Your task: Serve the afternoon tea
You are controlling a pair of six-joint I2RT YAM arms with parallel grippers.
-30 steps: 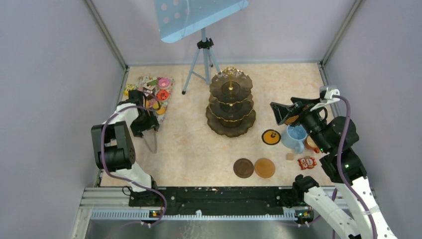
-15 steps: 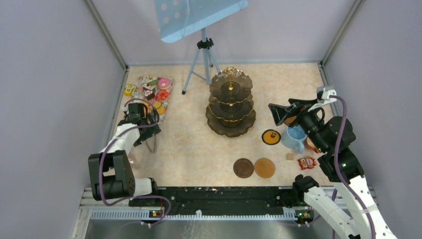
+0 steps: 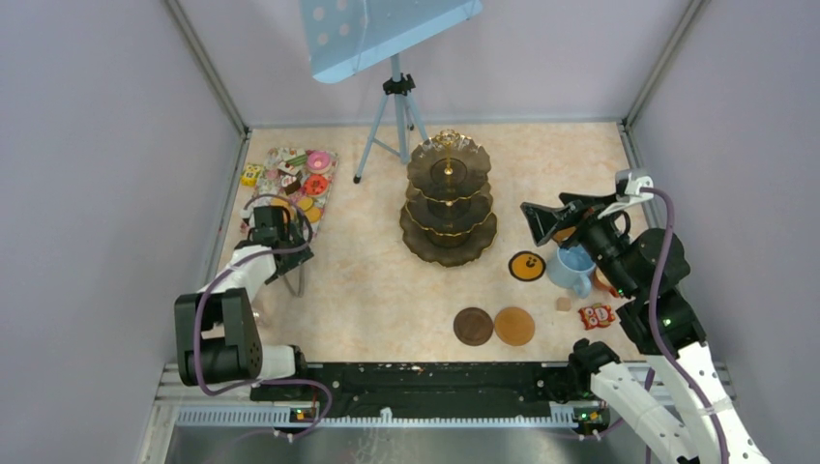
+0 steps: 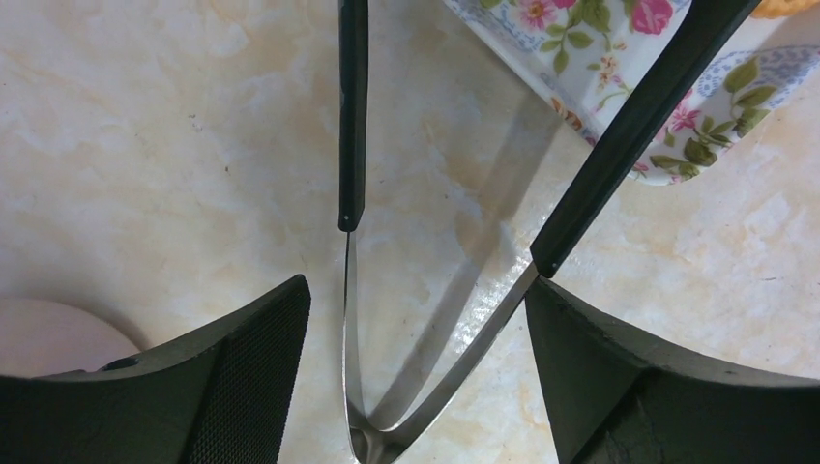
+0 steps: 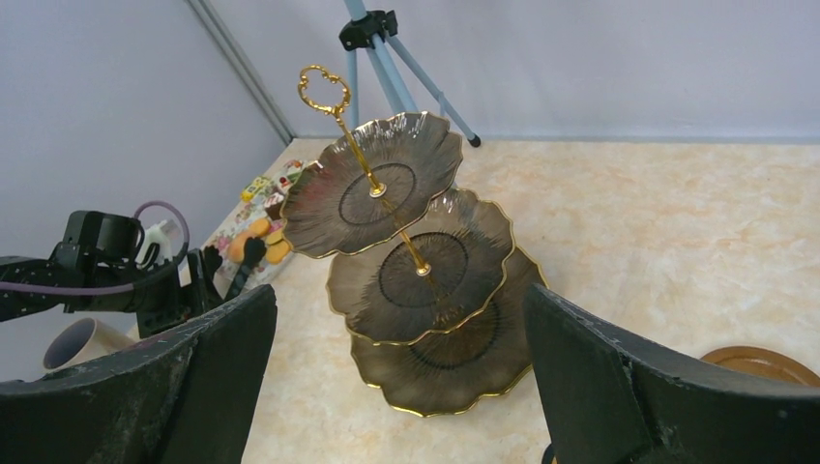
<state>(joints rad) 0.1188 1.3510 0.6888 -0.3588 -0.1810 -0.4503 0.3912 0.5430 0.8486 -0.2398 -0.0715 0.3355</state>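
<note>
Brown coasters: a dark one [image 3: 473, 326] and a lighter one [image 3: 513, 326] lie just beside each other on the counter [image 3: 387, 290], nearest the arm bases and right of centre.
Packet [image 3: 597, 316]: small and red-orange, to the right of those coasters, with a tan cube [image 3: 563, 304] near it.
Pale mug [image 5: 82, 340]: beside the left arm (how it lies is unclear).
Left hand [image 4: 416, 290]: low over the counter at the left. Its fingers are spread wide on either side of the black tongs [image 4: 353, 116] and hold nothing (a gap shows on both sides).
Light blue mug [image 3: 572, 268]: upright at the right, with an orange coaster [image 3: 527, 266] just to its left.
Right hand [image 5: 398, 295]: raised near the light blue mug, spread wide and empty, facing the stand.
Stand [image 3: 448, 232]: three dark gold-rimmed tiers, upright at mid-counter, well apart from both hands.
Floral mat [image 4: 571, 48]: beyond the left hand, with one tong arm crossing its corner. The small cakes and tarts [image 3: 315, 184] lie on it.
Tripod [image 3: 392, 106]: behind the stand (a blue panel on top).
</note>
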